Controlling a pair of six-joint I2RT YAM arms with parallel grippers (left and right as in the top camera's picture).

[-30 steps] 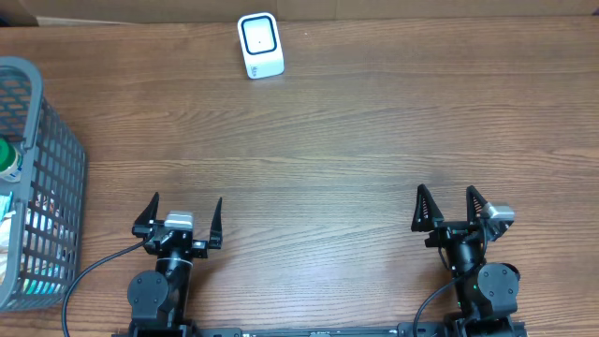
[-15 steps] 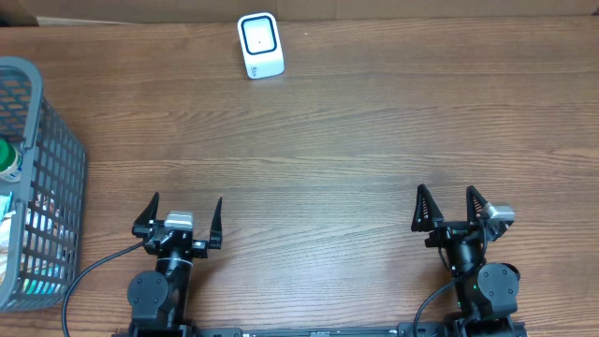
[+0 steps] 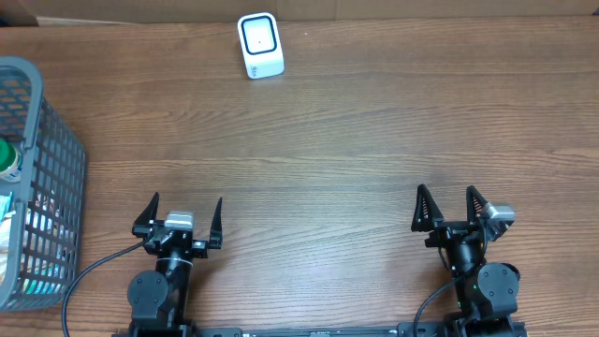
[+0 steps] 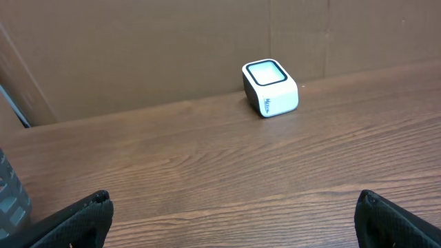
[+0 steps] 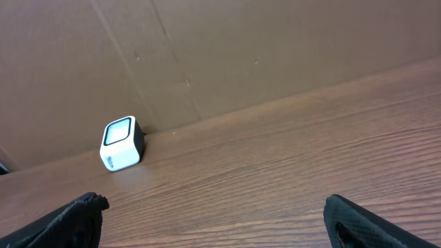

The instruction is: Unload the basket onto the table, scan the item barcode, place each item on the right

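No legible text; faint print on scanner (image 4: 270,88) front too small to read.

Shows brown wood-grain counter (image 3: 374,140) under even light; backs onto creased brown cardboard wall (image 4: 138,48) along the far edge.

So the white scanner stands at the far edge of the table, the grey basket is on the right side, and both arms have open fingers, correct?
No: the grey basket is on the left side, as the overhead view shows. The rest holds: the white scanner stands at the far edge of the table, and the left fingers and right fingers are open.
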